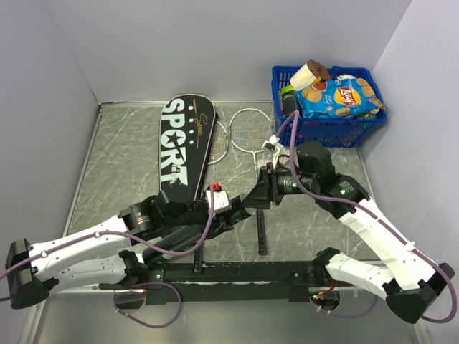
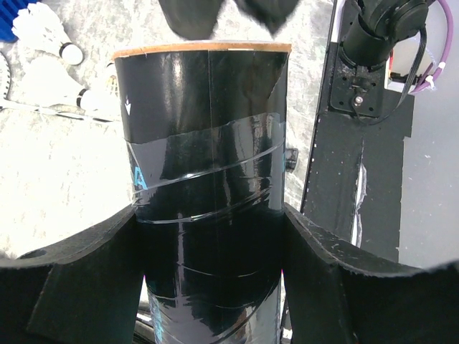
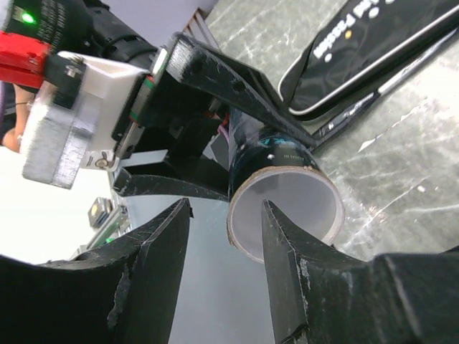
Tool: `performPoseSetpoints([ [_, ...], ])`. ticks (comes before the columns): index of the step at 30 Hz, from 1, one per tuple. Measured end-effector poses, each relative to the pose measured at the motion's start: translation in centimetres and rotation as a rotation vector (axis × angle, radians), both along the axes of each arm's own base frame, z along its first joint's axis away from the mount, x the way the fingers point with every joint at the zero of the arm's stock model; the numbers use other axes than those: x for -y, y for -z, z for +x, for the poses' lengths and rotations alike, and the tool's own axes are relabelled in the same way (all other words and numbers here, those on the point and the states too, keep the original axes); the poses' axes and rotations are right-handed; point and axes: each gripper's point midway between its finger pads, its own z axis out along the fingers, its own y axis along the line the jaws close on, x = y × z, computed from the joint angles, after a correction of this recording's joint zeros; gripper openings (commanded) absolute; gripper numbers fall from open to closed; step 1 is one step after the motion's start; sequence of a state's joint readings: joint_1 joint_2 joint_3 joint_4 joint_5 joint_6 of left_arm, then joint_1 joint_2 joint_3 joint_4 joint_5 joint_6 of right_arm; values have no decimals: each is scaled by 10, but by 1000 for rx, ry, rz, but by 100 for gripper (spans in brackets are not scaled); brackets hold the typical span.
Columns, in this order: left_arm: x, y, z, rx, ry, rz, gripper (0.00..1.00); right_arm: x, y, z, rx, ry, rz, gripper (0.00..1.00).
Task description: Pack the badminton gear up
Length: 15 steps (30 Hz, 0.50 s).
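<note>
Tube [image 2: 208,143]: likely light, stiff, thin-walled; glossy wrap maybe slippery. Left tool [image 2: 209,218] clamps body, safer than rim. Right tool [image 3: 224,215] half-wide at open mouth, holding nothing.

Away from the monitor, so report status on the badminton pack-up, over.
Left gripper clamped on black tube. Right gripper open at tube mouth. Two shuttlecocks loose on table. No obstruction seen.

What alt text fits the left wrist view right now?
The left gripper clamps a black tube, its tan-rimmed end pointing away. The right gripper hovers beyond that rim, and two white shuttlecocks lie on the marbled table at upper left.
</note>
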State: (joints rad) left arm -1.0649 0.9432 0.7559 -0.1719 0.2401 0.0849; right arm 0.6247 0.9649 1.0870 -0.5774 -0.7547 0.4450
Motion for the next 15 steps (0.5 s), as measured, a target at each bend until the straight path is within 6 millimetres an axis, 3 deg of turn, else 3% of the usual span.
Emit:
performPoseSetpoints([
  [6,-1,-1,0,7,-5,-9,45,-3,6,-5,-22,-16,-8,46],
  [10,-2,-1,1,10,-12,-9,45,-6,5,-7,-25,-26,-1,34],
  [15,-2,-1,3,13,-22,-7,46,-9,5,-8,-28,-27,-1,29],
])
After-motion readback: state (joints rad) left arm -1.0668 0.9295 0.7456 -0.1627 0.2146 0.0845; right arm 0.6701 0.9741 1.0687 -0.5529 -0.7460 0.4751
